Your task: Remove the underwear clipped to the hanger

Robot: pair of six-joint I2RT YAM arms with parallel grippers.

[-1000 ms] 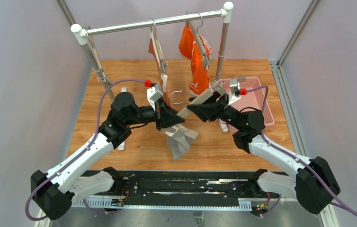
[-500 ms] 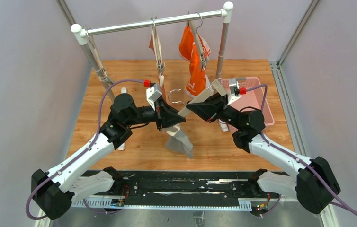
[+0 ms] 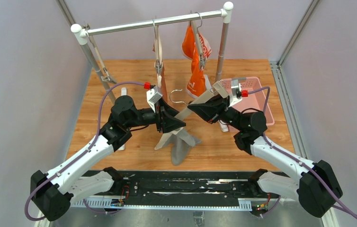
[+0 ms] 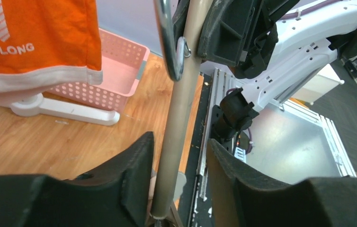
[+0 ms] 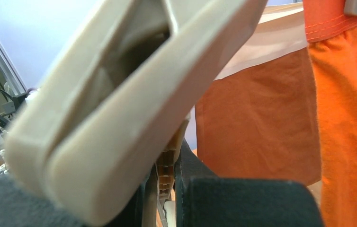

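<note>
The hanger [image 3: 209, 95] is held slanted, off the rail [image 3: 153, 22]: the right gripper [image 3: 200, 105], clamped near its middle, steadies it, so the left gripper [image 3: 179, 125], jaws part open around the bar (not squeezing, I think), can work at the lower end, where the grey briefs [image 3: 181, 147] dangle.

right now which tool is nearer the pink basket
Right. The right tool, gripping the hanger, sits just left of the pink basket, its arm overlapping it in the top view. The left tool is further left, by the grey underwear.
</note>
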